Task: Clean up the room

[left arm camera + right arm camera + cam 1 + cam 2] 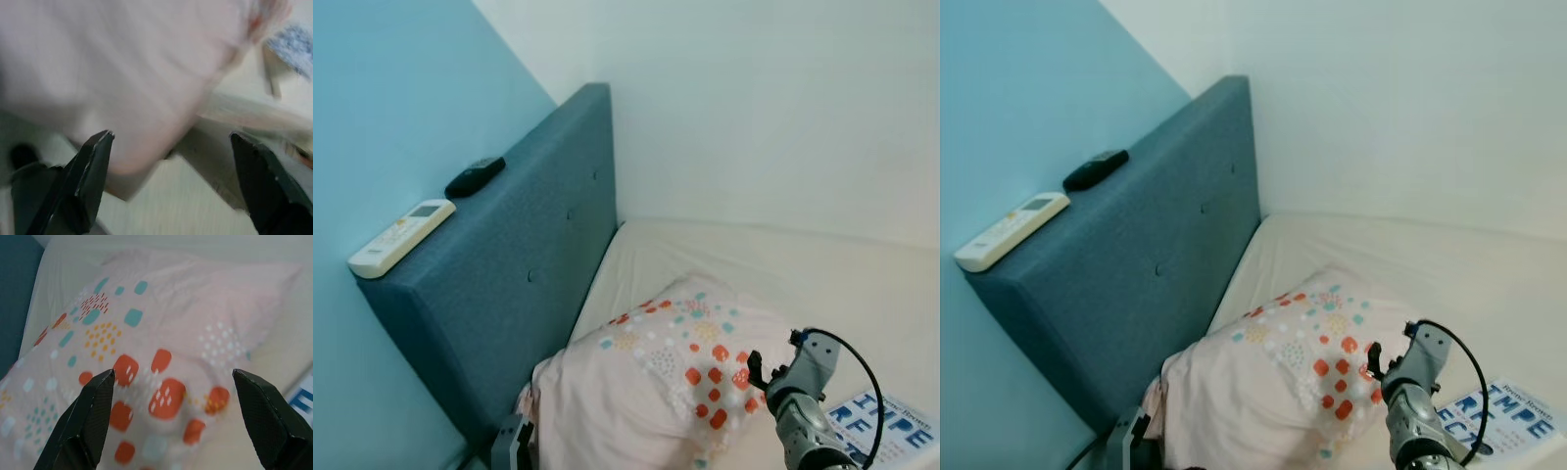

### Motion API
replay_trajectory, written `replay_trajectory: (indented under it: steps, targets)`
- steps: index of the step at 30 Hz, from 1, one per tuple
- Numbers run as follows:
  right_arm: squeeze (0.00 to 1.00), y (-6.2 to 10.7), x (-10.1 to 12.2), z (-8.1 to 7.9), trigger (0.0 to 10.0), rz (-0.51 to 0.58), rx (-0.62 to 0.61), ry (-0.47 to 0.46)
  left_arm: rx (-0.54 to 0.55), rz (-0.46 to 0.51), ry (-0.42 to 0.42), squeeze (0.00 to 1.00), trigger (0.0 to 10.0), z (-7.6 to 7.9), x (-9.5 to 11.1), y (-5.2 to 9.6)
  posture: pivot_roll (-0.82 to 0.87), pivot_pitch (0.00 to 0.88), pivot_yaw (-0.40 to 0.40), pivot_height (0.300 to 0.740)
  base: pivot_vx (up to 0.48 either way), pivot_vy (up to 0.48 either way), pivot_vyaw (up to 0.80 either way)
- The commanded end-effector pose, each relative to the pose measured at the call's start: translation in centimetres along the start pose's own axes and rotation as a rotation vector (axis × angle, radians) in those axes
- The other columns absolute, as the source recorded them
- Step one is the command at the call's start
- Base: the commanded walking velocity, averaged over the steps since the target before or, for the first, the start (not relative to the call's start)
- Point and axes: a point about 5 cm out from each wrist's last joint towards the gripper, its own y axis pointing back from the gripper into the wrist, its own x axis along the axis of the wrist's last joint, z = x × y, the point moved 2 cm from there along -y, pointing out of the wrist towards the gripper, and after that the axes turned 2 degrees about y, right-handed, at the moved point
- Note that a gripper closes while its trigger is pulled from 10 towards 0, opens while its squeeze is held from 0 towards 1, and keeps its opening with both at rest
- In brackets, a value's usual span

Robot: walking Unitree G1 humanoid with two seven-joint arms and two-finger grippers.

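A pale pink pillow (651,377) with orange and teal patches lies on the cream bed sheet (754,264), close to the headboard. My right gripper (757,377) hovers at the pillow's right edge; in the right wrist view its fingers (83,426) stand wide apart over the patterned pillow (161,333), holding nothing. My left gripper (512,443) sits low at the pillow's near left corner. Blurred pink pillow cloth (122,68) shows in the left wrist view, with the fingers (88,181) spread open just in front of it.
A blue upholstered headboard (519,255) stands along the teal wall. On its top lie a white remote (401,235) and a black remote (475,176). A magazine with blue lettering (891,426) lies on the bed right of my right arm.
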Motion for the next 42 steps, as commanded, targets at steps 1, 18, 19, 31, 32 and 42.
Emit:
replay_trajectory:
  steps: [1, 18, 19, 31, 32, 42]
  targets:
    - [0.0, 0.1, -0.6, -0.3, 10.0, -0.023, 0.016, 0.007, 0.038, 0.021, -0.009, 0.0, 10.0, -0.2, 0.6, -0.2, -0.16, 0.0, 0.042, 0.74, 0.0, 0.0, 0.0]
    - [0.0, 0.3, -1.3, -4.3, 10.0, -0.046, 0.207, 0.038, 0.131, 0.066, -0.026, 0.0, 10.0, -0.5, 1.5, -0.5, -0.15, 0.0, 0.033, 0.74, 0.0, -0.196, 0.0]
    - [0.0, 0.3, -1.3, -4.3, 10.0, -0.053, 0.21, 0.016, 0.169, 0.073, -0.033, 0.0, 10.0, -0.9, 1.5, -0.3, -0.15, 0.0, 0.032, 0.74, 0.0, 0.0, 0.0]
    - [0.0, 0.4, -2.4, -2.7, 10.0, -0.11, 0.136, -0.175, 0.27, 0.099, -0.064, 0.0, 10.0, -2.7, 1.5, 1.3, -0.12, 0.0, 0.042, 0.74, 0.0, 0.0, 0.0]
    - [0.0, 0.5, -2.6, -2.6, 10.0, -0.12, 0.129, -0.183, 0.273, 0.102, -0.07, 0.0, 10.0, -2.8, 1.6, 1.4, -0.12, 0.0, 0.042, 0.74, 0.0, 0.0, 0.0]
    - [0.0, 0.4, -2.8, -1.9, 10.0, -0.169, 0.096, -0.084, 0.264, 0.174, -0.089, 0.0, 10.0, -3.0, 3.4, 1.7, -0.07, 0.0, 0.046, 0.735, 0.0, 0.0, 0.0]
